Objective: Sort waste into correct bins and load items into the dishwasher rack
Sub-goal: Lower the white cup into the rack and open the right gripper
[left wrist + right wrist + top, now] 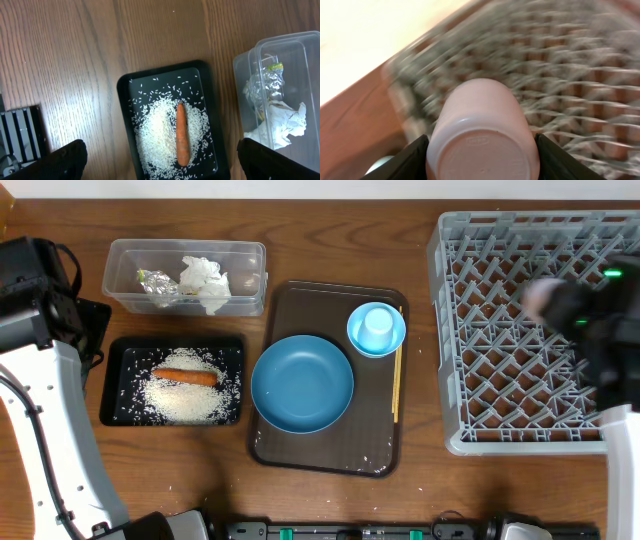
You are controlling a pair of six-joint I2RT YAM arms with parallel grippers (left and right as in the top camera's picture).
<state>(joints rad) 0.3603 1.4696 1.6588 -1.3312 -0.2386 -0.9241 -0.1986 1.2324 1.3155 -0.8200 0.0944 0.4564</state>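
Note:
My right gripper [482, 157] is shut on the small pale pink cup [482, 135], base toward the camera, above the grey dishwasher rack [570, 75]; in the overhead view the cup [545, 298] is a blur over the rack [490, 370]. My left gripper [160, 160] is open and empty above the black tray [125, 130], which holds rice [155, 130] and the carrot [183, 135]. The clear tub [120, 270] holds the foil wrapper [157, 283] and the napkin [205, 282]. The dark-blue bowl [302, 383], the light-blue bowl [376, 328] and the chopsticks [397, 375] lie on the brown tray.
The brown serving tray [300, 450] sits mid-table between the bins and the rack, with a few rice grains [370, 461] near its front right corner. The black tray [115, 380] lies in front of the clear tub. The left arm's forearm is at the left edge.

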